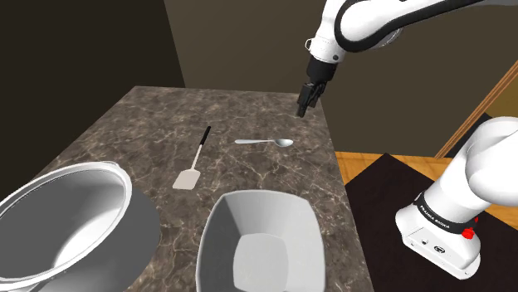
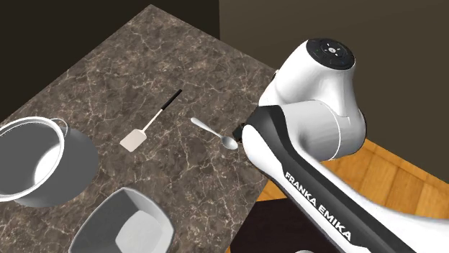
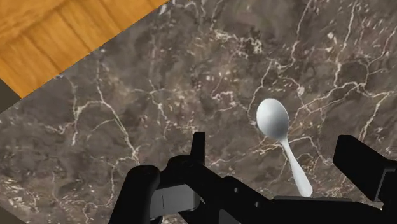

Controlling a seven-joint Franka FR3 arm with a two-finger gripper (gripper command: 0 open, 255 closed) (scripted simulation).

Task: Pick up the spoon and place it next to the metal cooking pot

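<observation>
The arm (image 2: pixel 316 108) is built of smooth, rounded white shells with dark joints between them. One link carries a black strip along its side, lettered "FRANKA EMIKA" in white capitals. A joint end is closed by a flat dark round cap (image 2: pixel 331 52) dotted with small pale marks. The base (image 1: pixel 444 242) is white, ringed by a black band with white lettering, with a small red knob near its foot. The gripper (image 1: pixel 303 104) is all black, its fingers (image 3: pixel 366 167) blocky.
</observation>
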